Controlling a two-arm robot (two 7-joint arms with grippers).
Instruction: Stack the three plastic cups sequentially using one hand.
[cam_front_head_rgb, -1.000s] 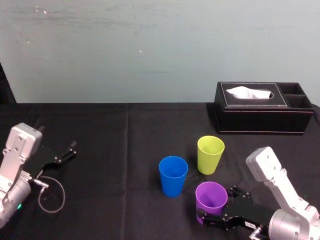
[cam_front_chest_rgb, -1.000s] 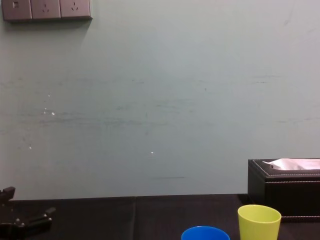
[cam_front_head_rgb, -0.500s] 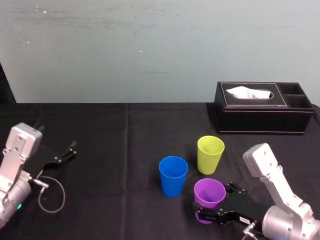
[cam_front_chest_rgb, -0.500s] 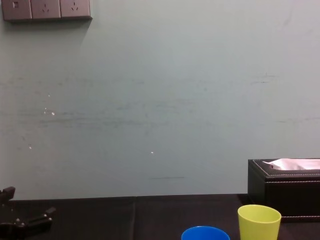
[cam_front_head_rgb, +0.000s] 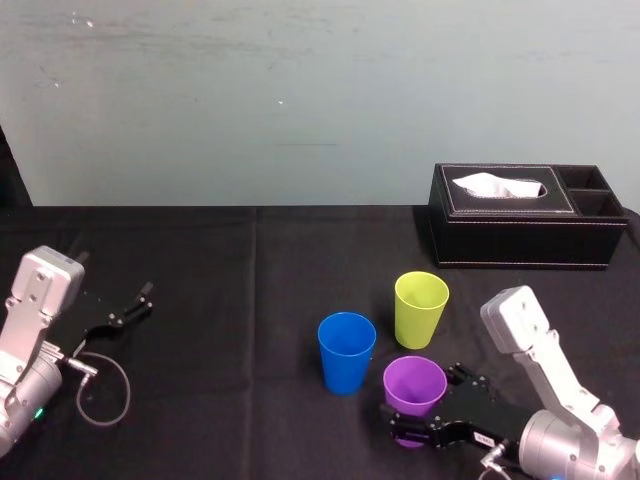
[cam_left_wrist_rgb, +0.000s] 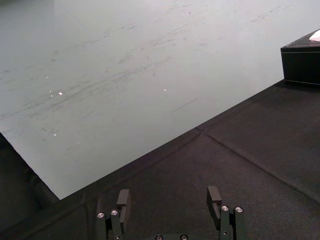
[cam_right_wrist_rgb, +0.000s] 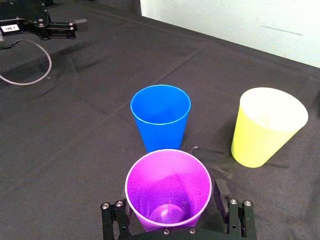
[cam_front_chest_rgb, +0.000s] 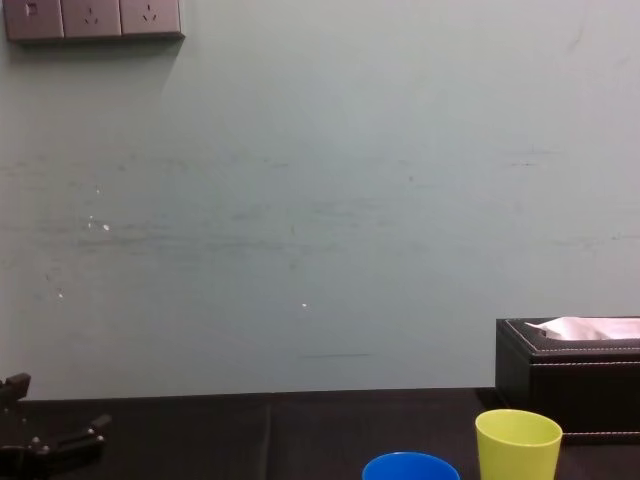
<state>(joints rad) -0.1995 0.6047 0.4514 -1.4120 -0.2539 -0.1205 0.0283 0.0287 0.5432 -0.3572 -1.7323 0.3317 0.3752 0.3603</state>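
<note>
Down in the lower right of the head view, the right gripper (cam_front_head_rgb: 424, 405) has its open fingers around the purple cup's lower wall. The right wrist view looks into that cup (cam_right_wrist_rgb: 167, 186) from above and shows the gripper still open: one black finger stands to each side, with the cup seated between them at the bottom centre of the frame. The cup stands upright, mouth up and narrow base down, its long axis near vertical.

In the head view it sits just beside the blue cup (cam_front_head_rgb: 346, 352), to that cup's lower right, and just below the yellow-green cup (cam_front_head_rgb: 421, 309). Whether its base touches the black table (cam_front_head_rgb: 250, 280) I cannot tell.

The chest view gives side-on rims of the blue (cam_front_chest_rgb: 410, 466) and yellow-green (cam_front_chest_rgb: 518, 445) cups along its bottom edge, with the black tissue box (cam_front_chest_rgb: 570, 372) behind at the right. The left gripper (cam_front_head_rgb: 128, 305) lies at the head view's left edge, and the left wrist view shows its fingers spread.
</note>
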